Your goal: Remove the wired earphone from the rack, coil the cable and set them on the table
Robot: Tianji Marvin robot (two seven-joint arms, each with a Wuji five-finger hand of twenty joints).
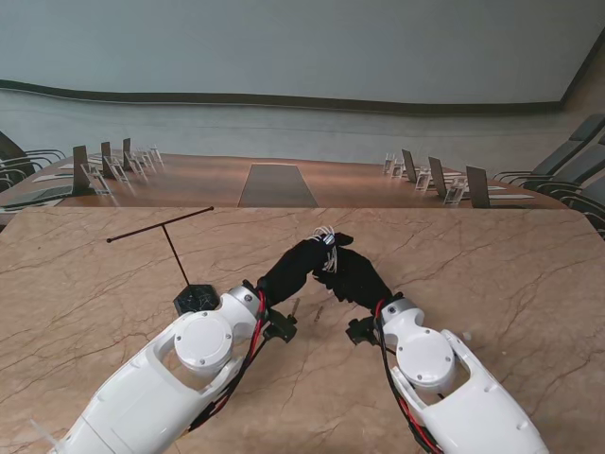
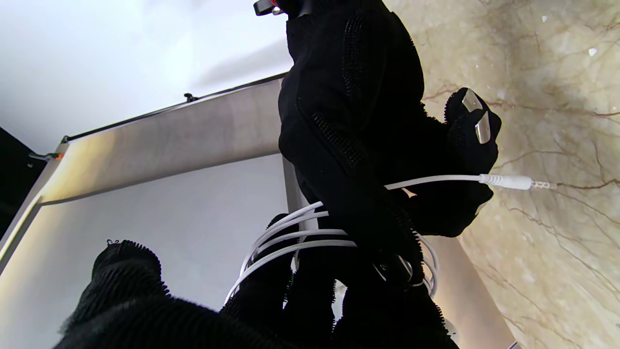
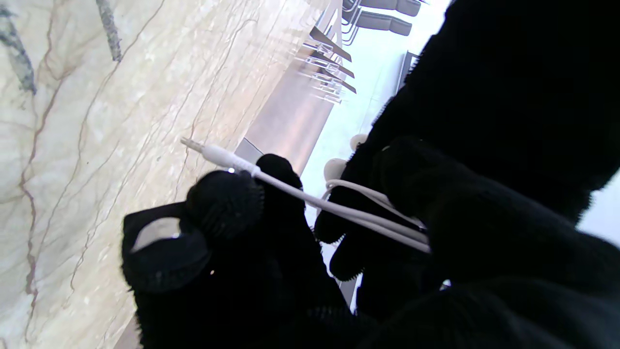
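Both robot hands—left [image 1: 295,267], right [image 1: 352,274]—grasp the coiled earphone cable [image 2: 310,232] over a marble table [image 1: 492,274]—conference chairs [image 1: 444,178] beyond.

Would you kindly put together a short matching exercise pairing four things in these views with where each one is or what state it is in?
Things:
1. earphone cable
2. audio plug
3. rack
4. left hand

Places or states:
A. standing bare on the table, to the left of both arms
B. wound in several white loops around black fingers
C. sticking out free past the right hand, above the marble top
D. raised and meeting the other hand at mid-table

Pairs: 1-B, 2-C, 3-A, 4-D
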